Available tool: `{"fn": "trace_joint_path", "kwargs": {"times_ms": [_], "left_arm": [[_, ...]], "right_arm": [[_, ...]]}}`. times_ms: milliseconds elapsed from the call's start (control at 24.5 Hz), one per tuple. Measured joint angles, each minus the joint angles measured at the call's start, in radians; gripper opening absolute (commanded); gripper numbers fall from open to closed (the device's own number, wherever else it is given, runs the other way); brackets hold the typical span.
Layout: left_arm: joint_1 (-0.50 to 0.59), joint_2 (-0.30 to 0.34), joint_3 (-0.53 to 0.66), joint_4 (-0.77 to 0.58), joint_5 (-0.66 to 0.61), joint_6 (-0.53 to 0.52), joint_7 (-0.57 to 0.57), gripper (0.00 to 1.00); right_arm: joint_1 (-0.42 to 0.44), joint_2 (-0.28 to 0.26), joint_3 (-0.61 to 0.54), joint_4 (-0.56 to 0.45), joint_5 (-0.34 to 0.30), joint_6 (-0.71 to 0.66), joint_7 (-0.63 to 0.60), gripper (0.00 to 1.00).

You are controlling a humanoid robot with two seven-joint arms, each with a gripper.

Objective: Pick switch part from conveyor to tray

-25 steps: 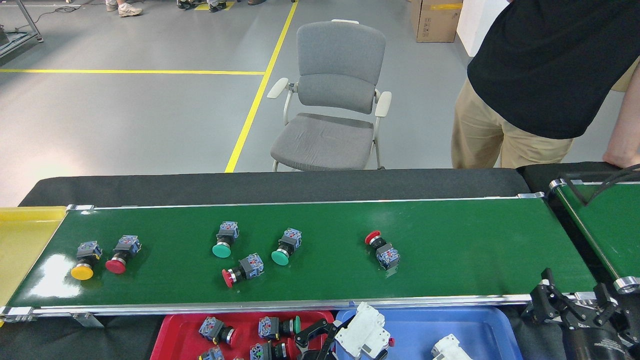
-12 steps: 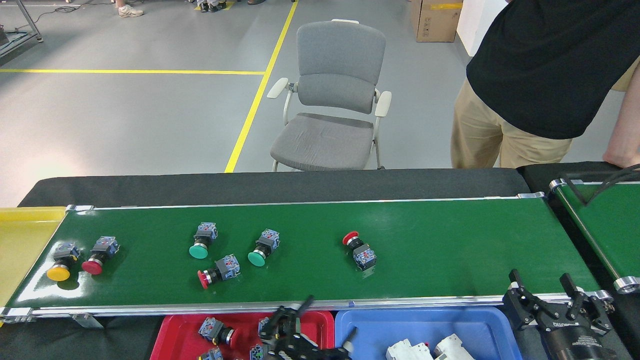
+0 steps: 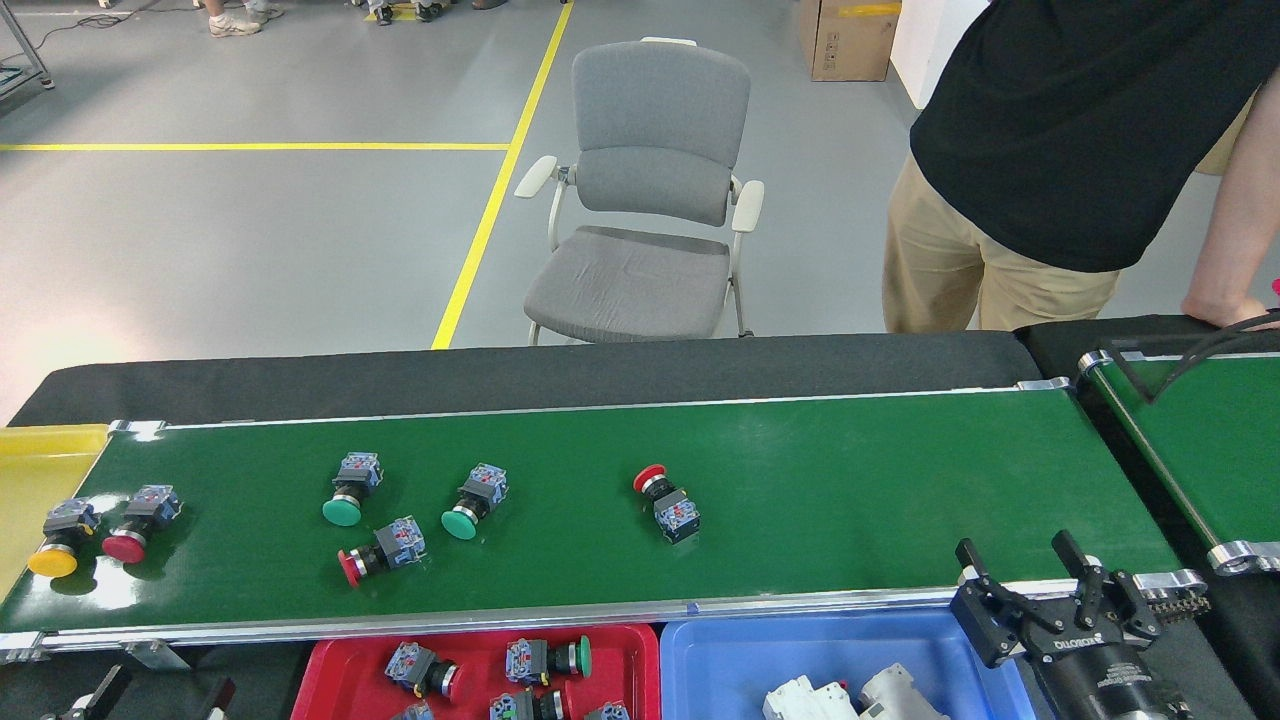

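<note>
There is one view only, taken from the robot's head, looking forward and steeply down. The conveyor (image 3: 620,500) runs across the middle of it from left to right, seen fairly near. At the bottom edge lie the red tray (image 3: 330,670) and the blue tray (image 3: 720,660), both cut off. Farther out the view reaches the grey floor (image 3: 250,250), a chair (image 3: 645,200) and a person (image 3: 1050,150) standing at the right.
</note>
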Motion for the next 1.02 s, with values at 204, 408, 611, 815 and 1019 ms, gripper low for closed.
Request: {"fn": "trace_joint_path", "kwargs": {"times_ms": [204, 408, 611, 815, 1019], "left_arm": [[-0.087, 0.120, -0.066, 0.067, 0.002, -0.018, 0.005, 1.00], [-0.217, 0.193, -0.151, 0.200, 0.005, -0.076, 0.005, 1.00], [-0.305, 0.197, -0.169, 0.311, 0.000, -0.104, 0.005, 1.00], [-0.348, 0.199, -0.202, 0.390, 0.000, -0.106, 0.006, 1.00], [-0.399, 0.209, -0.235, 0.474, -0.002, -0.106, 0.006, 0.97]], "right_arm": [[0.000, 0.000, 0.013, 0.000, 0.000, -0.001, 0.000, 0.98], [-0.001, 0.009, 0.033, -0.006, 0.000, -0.001, 0.001, 0.98], [-0.002, 0.010, 0.058, -0.008, 0.000, -0.004, 0.002, 0.98], [-0.006, 0.014, 0.080, -0.008, 0.000, -0.002, 0.006, 0.98], [-0.013, 0.014, 0.097, -0.008, 0.000, -0.001, 0.022, 0.98]]}}
